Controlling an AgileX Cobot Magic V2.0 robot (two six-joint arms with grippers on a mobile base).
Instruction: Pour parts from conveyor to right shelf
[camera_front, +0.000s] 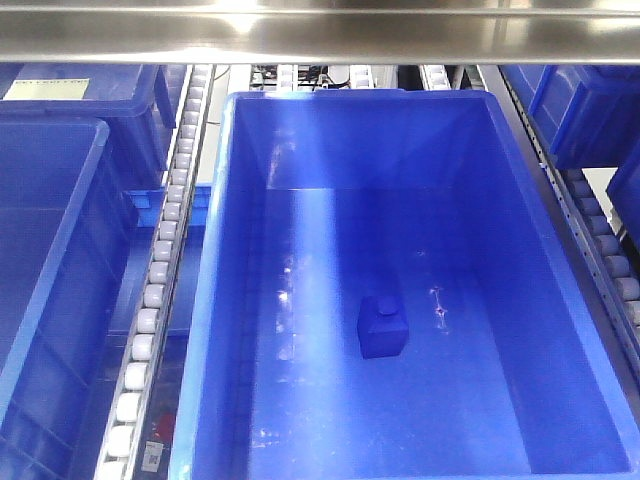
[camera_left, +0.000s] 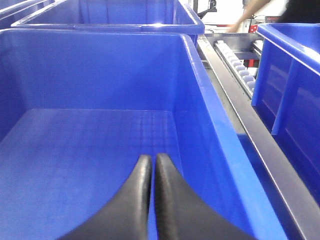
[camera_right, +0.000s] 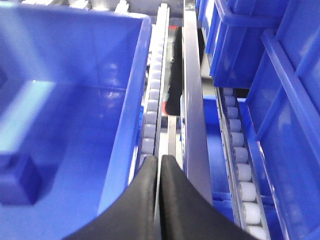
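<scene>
A small bright-blue plastic block with a square knob on top (camera_front: 383, 327) sits upright on the floor of a large rectangular blue plastic bin (camera_front: 240, 300), a little nearer the camera than the bin's middle and apart from all four walls. It is the only part visible in that bin. The bin rests on the steel-framed shelf of white roller tracks (camera_front: 160, 270), with more blue bins on either side and a bright steel crossbar (camera_front: 320, 35) running across the top of the front view.

The left tool (camera_left: 153, 161) hangs over another blue bin with a grid-patterned floor (camera_left: 90, 150) — its two black fingers are pressed together, tips touching, with nothing between them. The right tool (camera_right: 159, 160) is likewise clenched and grasps nothing; it hovers above the roller track (camera_right: 152, 100) that runs just beside the right wall of the bin holding the block, which shows blurred at the lower left of that wrist view (camera_right: 17, 180).
</scene>
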